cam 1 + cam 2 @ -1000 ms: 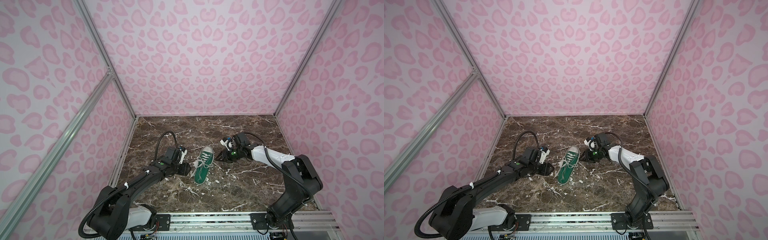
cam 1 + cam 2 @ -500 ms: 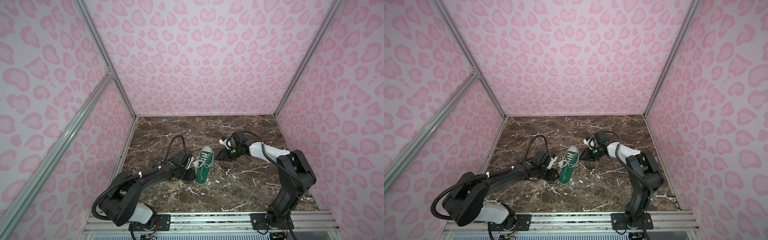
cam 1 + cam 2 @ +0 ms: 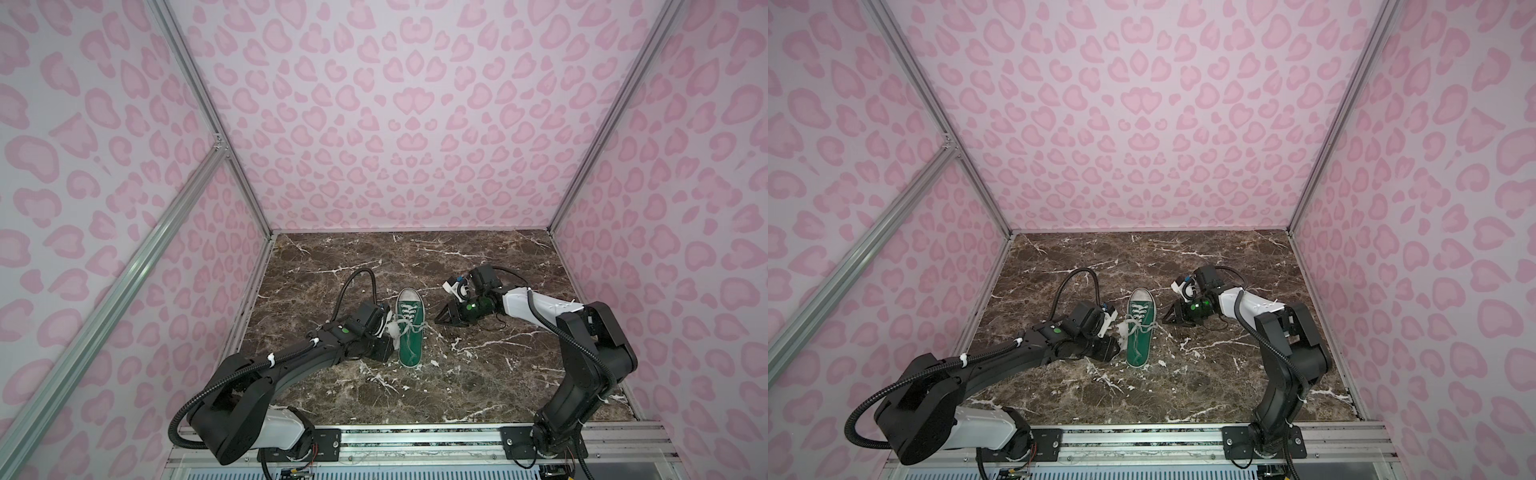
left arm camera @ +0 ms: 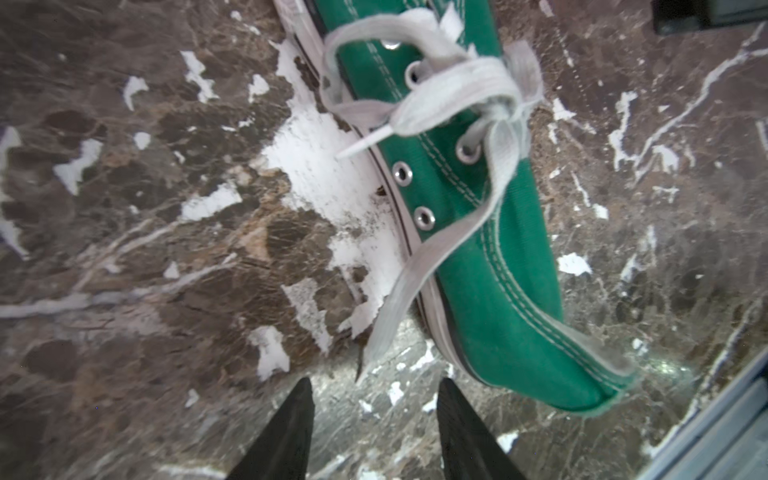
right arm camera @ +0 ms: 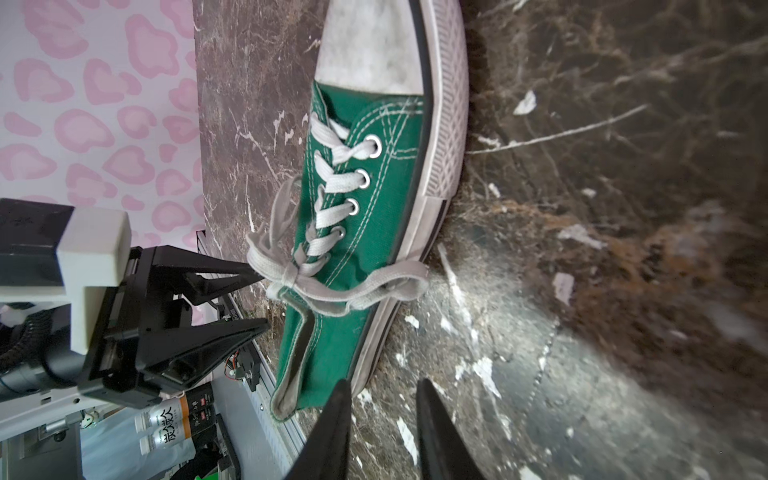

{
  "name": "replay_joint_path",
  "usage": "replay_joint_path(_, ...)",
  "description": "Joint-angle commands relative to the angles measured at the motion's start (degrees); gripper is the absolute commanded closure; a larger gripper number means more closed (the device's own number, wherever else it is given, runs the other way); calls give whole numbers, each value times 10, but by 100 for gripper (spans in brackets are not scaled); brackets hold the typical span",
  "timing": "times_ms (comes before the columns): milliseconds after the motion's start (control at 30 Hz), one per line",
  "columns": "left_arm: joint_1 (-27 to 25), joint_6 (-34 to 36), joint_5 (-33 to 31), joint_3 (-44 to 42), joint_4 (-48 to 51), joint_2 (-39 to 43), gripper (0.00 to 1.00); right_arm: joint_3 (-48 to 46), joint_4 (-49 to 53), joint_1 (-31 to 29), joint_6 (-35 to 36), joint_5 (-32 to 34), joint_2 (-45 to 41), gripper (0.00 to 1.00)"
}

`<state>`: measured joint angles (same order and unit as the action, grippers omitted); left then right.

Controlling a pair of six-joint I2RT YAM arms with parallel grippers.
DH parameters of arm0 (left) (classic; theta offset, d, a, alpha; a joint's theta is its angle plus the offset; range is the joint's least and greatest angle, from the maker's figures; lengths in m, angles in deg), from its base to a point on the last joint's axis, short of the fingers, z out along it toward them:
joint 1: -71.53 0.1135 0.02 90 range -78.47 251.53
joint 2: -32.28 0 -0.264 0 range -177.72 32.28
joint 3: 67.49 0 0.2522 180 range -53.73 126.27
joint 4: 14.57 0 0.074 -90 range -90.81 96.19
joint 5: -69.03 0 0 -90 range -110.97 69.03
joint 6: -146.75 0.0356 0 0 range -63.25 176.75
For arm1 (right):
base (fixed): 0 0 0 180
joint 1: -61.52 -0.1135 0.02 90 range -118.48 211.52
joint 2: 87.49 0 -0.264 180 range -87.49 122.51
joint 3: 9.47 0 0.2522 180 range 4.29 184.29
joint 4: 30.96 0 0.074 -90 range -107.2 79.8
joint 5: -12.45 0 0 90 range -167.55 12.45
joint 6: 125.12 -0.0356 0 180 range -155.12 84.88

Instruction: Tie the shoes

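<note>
I have the left arm stretched low across the marble floor (image 3: 478, 382), its left gripper (image 5: 253, 297) lying just beside the shoe (image 3: 409, 332) on that arm's side, about level with the knot. Seen from the right wrist, its jaws stand spread; neither fingertip (image 5: 249, 270) touches the lace loop (image 5: 270, 232), and it grips nothing. In the left wrist view nothing sits between the two tips, and a loose lace end (image 4: 399, 299) trails down toward them.

My right arm bends down from its base and reaches in toward the shoe, with the right gripper (image 3: 441, 319) low over the floor, well clear of the shoe's other side. Its jaws are parted a little and pinch nothing.

The shoe (image 3: 1139, 328) sits near the middle of the floor, between the two grippers, toe cap (image 3: 408, 296) pointing to the back wall (image 3: 395, 124). Its laces (image 5: 332, 286) are crossed into a loose knot, loops hanging off either side.
</note>
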<state>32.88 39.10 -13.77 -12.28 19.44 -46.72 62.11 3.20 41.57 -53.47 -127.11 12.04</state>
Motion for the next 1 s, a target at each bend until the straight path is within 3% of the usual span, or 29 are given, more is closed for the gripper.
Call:
replay_joint_path(0,0,28,-31,6,41,-4,52,-5,-12,1,5,-6,-1,71)
replay_joint_path(267,-2,12,-28,1,-2,-21,53,6,10,2,20,-12,-3,71)
replay_joint_path(600,-2,2,32,-16,-121,-63,57,32,33,1,33,-27,16,71)
replay_joint_path(867,-3,15,36,-18,-127,-92,72,37,32,-14,26,-19,22,71)
replay_joint_path(967,-2,16,36,-32,-139,-77,86,50,30,-31,23,-5,29,71)
